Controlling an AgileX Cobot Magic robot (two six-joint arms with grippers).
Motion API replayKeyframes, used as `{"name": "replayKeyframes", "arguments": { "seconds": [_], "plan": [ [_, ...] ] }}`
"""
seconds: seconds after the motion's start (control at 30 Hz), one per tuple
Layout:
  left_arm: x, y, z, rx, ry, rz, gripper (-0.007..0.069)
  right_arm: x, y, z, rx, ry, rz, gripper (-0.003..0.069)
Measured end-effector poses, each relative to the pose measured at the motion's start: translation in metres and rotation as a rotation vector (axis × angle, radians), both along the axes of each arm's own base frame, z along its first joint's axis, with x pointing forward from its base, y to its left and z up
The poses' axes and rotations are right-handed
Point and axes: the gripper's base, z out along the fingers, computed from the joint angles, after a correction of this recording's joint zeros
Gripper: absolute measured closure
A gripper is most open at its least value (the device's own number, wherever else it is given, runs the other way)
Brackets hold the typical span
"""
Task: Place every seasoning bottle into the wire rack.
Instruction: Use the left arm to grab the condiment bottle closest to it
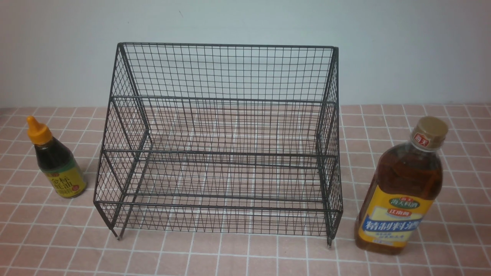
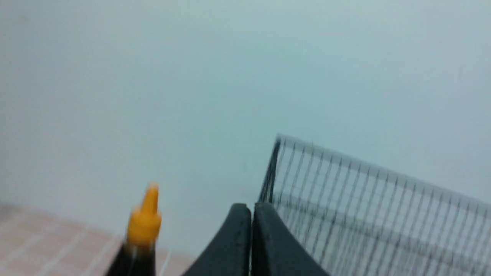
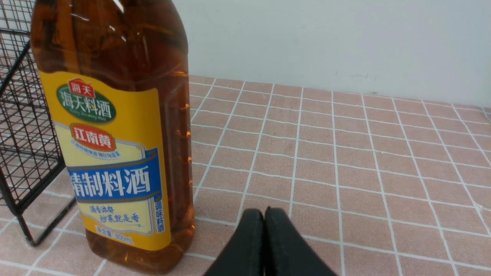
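The left gripper (image 2: 251, 237) and right gripper (image 3: 264, 241) sit pressed shut and empty, so advancing unopened could topple the small dark-sauce bottle (image 1: 55, 163) toward the counter's (image 1: 245, 260) left edge or the tall amber bottle (image 1: 402, 188) toward its right, both standing outside the wire rack (image 1: 222, 153), though the left-side clearance is too blurred to judge.

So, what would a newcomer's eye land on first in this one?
The large black wire rack dominates the middle of the pink tiled table, holding no bottles. A small orange-capped dark-sauce bottle stands left of it; a tall amber bottle stands right of it.
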Motion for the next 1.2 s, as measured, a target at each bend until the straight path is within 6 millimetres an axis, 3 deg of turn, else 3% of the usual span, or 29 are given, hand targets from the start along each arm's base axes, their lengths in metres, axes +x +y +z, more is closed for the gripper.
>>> {"name": "replayKeyframes", "arguments": {
  "seconds": [0.03, 0.17, 0.3, 0.4, 0.5, 0.67, 0.8, 0.83, 0.9, 1.0, 1.2],
  "plan": [
    [-0.004, 0.004, 0.01, -0.024, -0.118, 0.036, 0.0631, 0.0, 0.0, 0.0, 0.0, 0.0, 0.0, 0.0673],
    [-0.012, 0.007, 0.026, 0.0, -0.291, 0.085, 0.0631, 0.0, 0.0, 0.0, 0.0, 0.0, 0.0, 0.0673],
    [-0.008, 0.001, 0.044, 0.124, -0.256, 0.064, 0.0631, 0.0, 0.0, 0.0, 0.001, 0.0, 0.0, 0.0673],
    [0.006, -0.004, 0.072, 0.211, -0.167, 0.043, 0.0626, 0.0, 0.0, 0.0, 0.002, 0.0, 0.0, 0.0673],
    [0.018, -0.005, 0.085, 0.222, -0.128, 0.038, 0.0611, 0.0, 0.0, 0.0, 0.002, 0.0, 0.0, 0.0673],
    [0.061, -0.007, 0.101, 0.234, 0.012, 0.021, 0.0508, 0.0, 0.0, 0.0, 0.002, 0.0, 0.0, 0.0673],
    [0.101, -0.008, 0.092, 0.216, 0.157, 0.009, 0.0363, 0.0, 0.0, 0.0, 0.002, 0.0, 0.0, 0.0673],
    [0.103, -0.008, 0.091, 0.216, 0.166, 0.009, 0.0363, 0.0, 0.0, 0.0, 0.002, 0.0, 0.0, 0.0673],
    [0.124, -0.007, 0.077, 0.209, 0.233, 0.021, 0.0256, 0.0, 0.0, 0.0, 0.002, 0.0, 0.0, 0.0673],
    [0.142, -0.004, 0.063, 0.216, 0.281, 0.06, 0.0172, 0.0, 0.0, 0.0, 0.002, 0.0, 0.0, 0.0673],
    [0.167, 0.009, 0.036, 0.15, 0.37, 0.204, 0.0085, 0.0, 0.0, 0.0, 0.002, 0.0, 0.0, 0.0673]
  ]
}}
